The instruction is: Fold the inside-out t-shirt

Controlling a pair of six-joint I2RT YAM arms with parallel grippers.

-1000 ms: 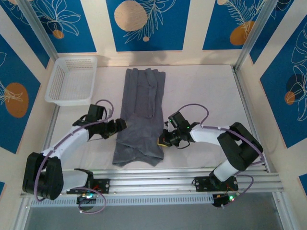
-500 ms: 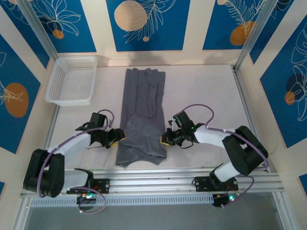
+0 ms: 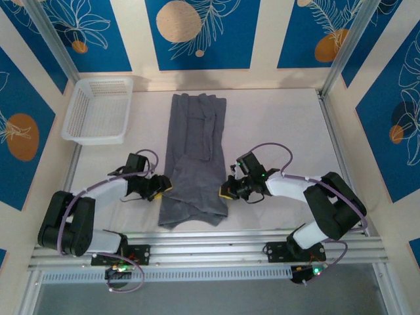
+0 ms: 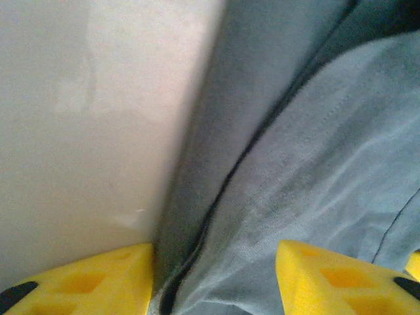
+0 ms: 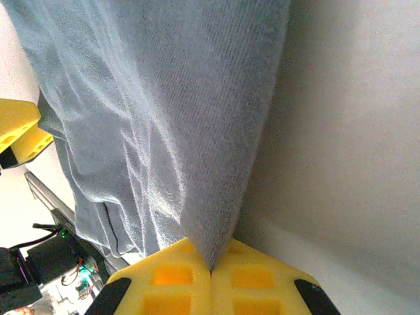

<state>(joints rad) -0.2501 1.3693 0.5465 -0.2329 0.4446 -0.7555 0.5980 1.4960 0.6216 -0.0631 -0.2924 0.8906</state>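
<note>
1. The inside-out t-shirt (image 3: 194,157) lies as a long, narrow grey strip down the middle of the white desk (image 3: 275,125). It runs from close to the far edge toward the near rail.
2. Your left gripper (image 3: 162,188) sits low at the strip's left edge, toward its near end. Its yellow pads (image 4: 328,272) stand apart, with the shirt's layered edge lying between them.
3. Your right gripper (image 3: 225,191) is at the strip's right edge, roughly opposite. Its pads (image 5: 177,275) are pressed together on a pinch of the cloth, which rises from them in a tent-like ridge.
4. The shirt's near end is rumpled and uneven.
5. Bare desk opens wide to the right of the shirt. On the left there is a narrower bare band, and a white mesh basket (image 3: 77,111) sits in the far left corner, well apart from the cloth.
</note>
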